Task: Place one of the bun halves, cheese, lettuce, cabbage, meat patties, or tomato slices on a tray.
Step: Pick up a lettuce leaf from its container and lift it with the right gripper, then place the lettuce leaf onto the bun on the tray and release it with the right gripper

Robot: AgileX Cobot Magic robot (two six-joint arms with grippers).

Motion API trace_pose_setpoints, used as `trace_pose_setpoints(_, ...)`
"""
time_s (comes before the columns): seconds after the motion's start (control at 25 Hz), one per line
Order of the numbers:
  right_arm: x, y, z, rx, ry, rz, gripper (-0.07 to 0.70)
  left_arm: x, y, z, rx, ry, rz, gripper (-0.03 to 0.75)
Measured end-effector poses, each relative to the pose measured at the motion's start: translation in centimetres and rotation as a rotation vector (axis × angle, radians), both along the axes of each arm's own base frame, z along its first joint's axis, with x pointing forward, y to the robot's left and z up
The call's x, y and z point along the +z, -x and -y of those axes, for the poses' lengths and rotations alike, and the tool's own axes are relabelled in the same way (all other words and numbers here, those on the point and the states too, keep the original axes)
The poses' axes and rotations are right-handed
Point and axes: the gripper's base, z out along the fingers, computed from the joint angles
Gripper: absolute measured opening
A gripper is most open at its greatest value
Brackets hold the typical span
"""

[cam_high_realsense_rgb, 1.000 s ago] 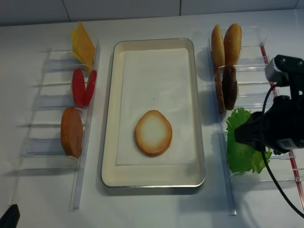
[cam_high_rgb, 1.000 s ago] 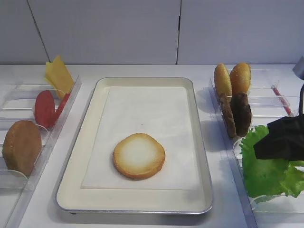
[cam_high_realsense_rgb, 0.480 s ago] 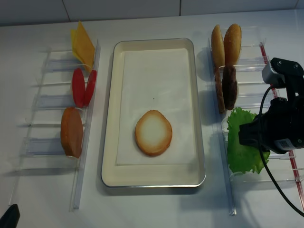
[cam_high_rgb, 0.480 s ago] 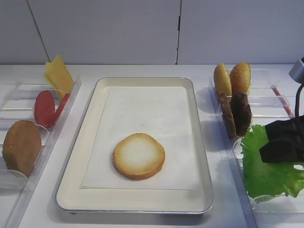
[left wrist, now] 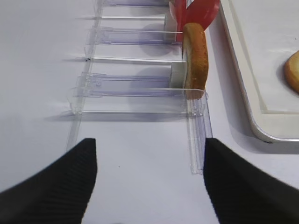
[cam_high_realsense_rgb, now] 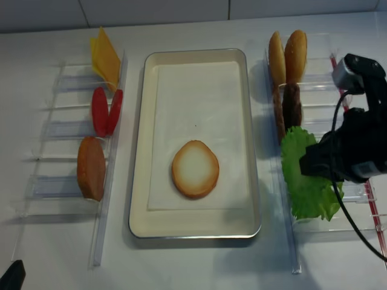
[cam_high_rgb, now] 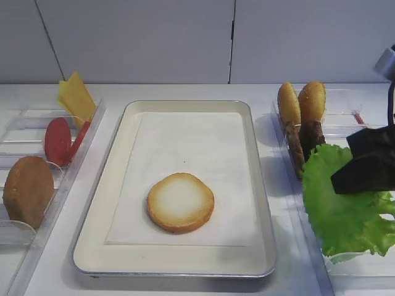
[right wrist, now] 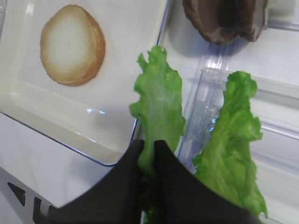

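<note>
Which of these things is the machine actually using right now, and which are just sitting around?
In use:
- right claw, shut on the lettuce
- tray, where it likely goes
- bun half already lying on the tray

Sitting around:
- cheese
- tomato slices
- meat patties
- second lettuce leaf
- left claw, open

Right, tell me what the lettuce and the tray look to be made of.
Lettuce: looks like soft plastic or rubber imitation; uniformly bright green with a slightly glossy, stiff ruffled edge, though that's a guess from looks alone. Tray: probably cream enamel or plastic with a shiny silvery metal rim, lined with matte white paper.
</note>
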Motion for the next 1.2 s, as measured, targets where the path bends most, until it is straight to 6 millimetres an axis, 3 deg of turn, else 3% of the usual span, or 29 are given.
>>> trace_pose_setpoints(0.4, 2.2, 0.6, -1.2, 0.027, -0.080, 0.030, 0.066, 0.0, 0.0, 0.0, 0.000, 0.000, 0.000, 0.470)
trace_pose_setpoints(0.8, 2.4, 0.8, -7.3, 0.059, -0.143, 0.112, 0.066, 0.0, 0.0, 0.0, 0.000, 0.000, 0.000, 0.470)
trace_pose_setpoints(1.2, 1.1, -2.9, -13.0, 0.156, -0.119, 0.049, 0.066, 0.0, 0.0, 0.0, 0.000, 0.000, 0.000, 0.470)
